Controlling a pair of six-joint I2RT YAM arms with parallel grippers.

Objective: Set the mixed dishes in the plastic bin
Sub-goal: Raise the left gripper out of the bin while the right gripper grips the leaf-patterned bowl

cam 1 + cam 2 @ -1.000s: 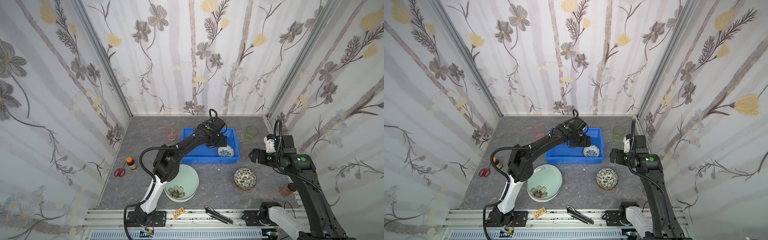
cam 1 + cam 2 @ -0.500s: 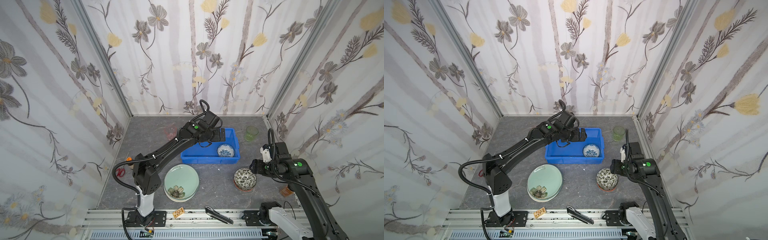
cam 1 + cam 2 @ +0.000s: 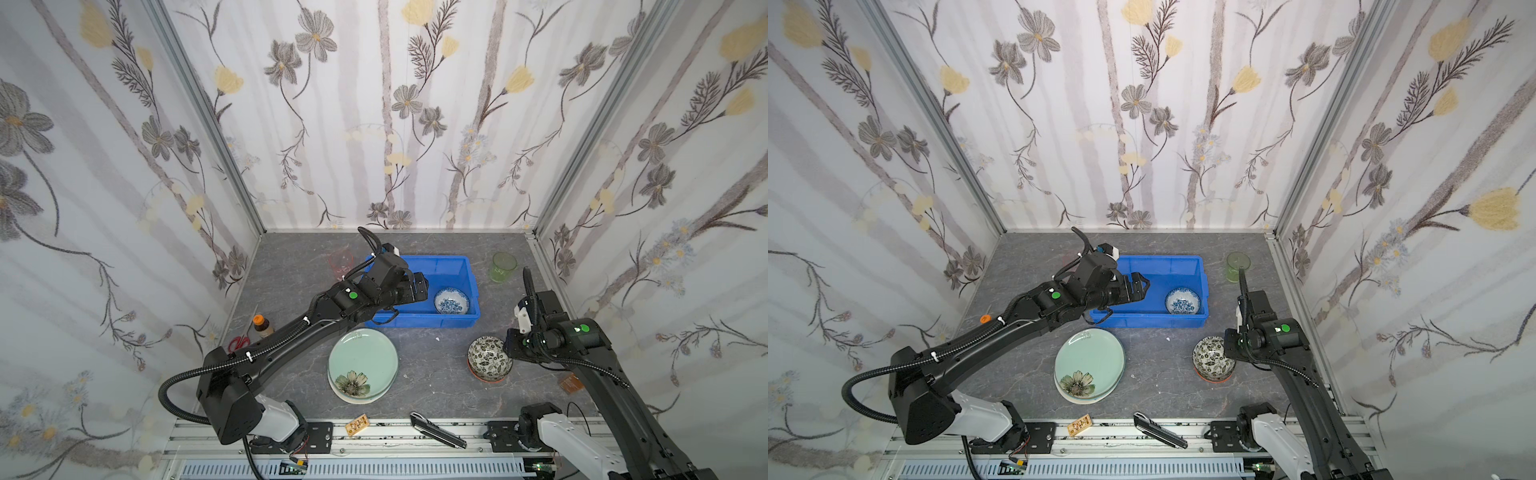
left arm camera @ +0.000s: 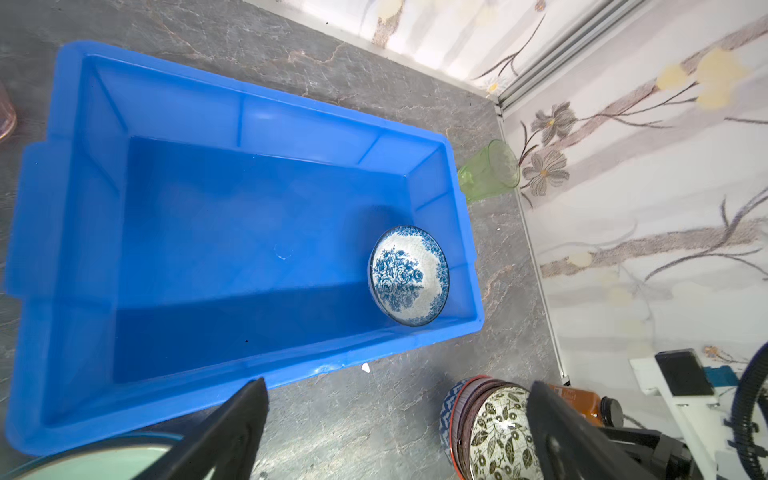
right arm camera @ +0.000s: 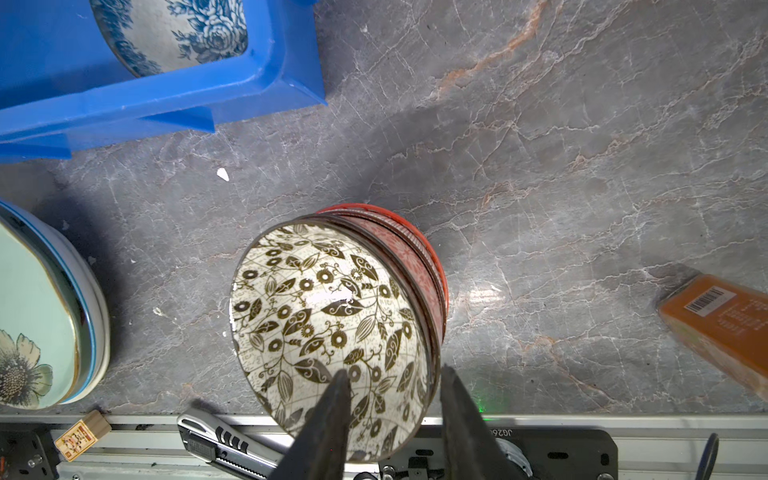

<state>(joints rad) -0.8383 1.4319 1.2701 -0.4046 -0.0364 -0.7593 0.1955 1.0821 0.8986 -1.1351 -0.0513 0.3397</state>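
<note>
The blue plastic bin (image 3: 453, 261) (image 3: 1167, 259) stands at the back middle, with a blue-white bowl (image 3: 451, 300) (image 4: 409, 276) in its right end. My left gripper (image 3: 422, 286) (image 4: 397, 386) hovers open over the bin's left half, holding nothing. A black-white bowl (image 3: 488, 357) (image 5: 324, 316) tops a stack with an orange bowl (image 5: 432, 257) underneath. My right gripper (image 5: 395, 370) hovers above its rim, fingers not yet around it, a gap still showing. A pale green plate (image 3: 361, 361) lies on other plates. A pink tumbler (image 3: 341, 262) and a green tumbler (image 3: 504, 267) stand apart.
Red-handled scissors (image 3: 240, 342) and an orange-capped bottle (image 3: 262, 325) lie by the left wall. A box cutter (image 3: 436, 430) and a small tag (image 3: 358, 424) rest on the front rail. An orange box (image 5: 723, 328) lies right of the bowl stack.
My left gripper has drawn back leftward over the bin, leaving the blue-white bowl inside. My right arm has come down to the bowl stack and its jaws have narrowed above the rim.
</note>
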